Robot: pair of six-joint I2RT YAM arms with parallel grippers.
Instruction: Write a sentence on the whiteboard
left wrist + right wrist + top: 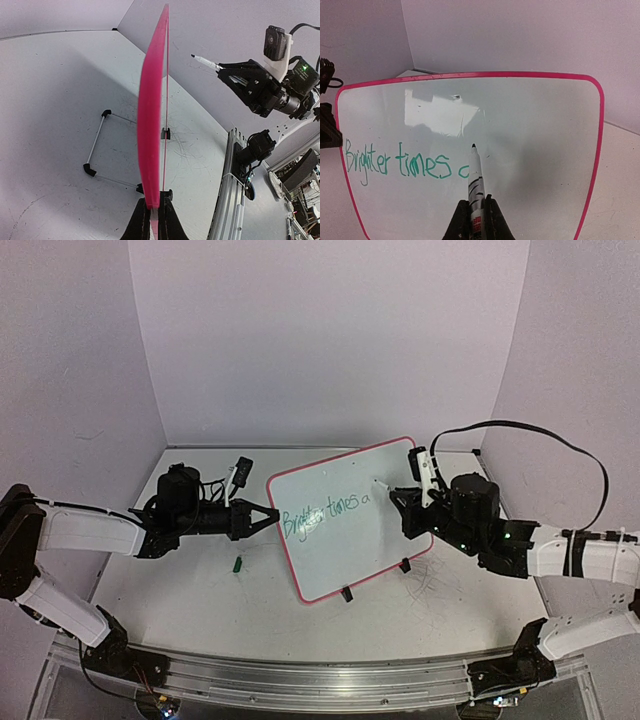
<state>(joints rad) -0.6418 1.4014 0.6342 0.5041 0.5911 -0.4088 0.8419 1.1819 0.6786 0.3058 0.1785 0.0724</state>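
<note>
The whiteboard (345,552), white with a pink frame, stands tilted on the table's middle. The sentence (325,512) in green reads "Brighter times a" (400,162). My left gripper (272,514) is shut on the whiteboard's left edge, and the left wrist view shows the pink frame (150,125) edge-on between the jaws (155,220). My right gripper (475,216) is shut on a white marker (476,182) with black bands. The marker's tip points at the whiteboard (535,125) just right of the "a". In the left wrist view the marker (205,62) stands a little off the board's face.
A small green cap (238,563) lies on the table left of the board. Black feet (347,594) and a wire stand (97,145) prop the board. A metal rail (320,680) runs along the near edge. Faint scribbles (440,585) mark the table at the right.
</note>
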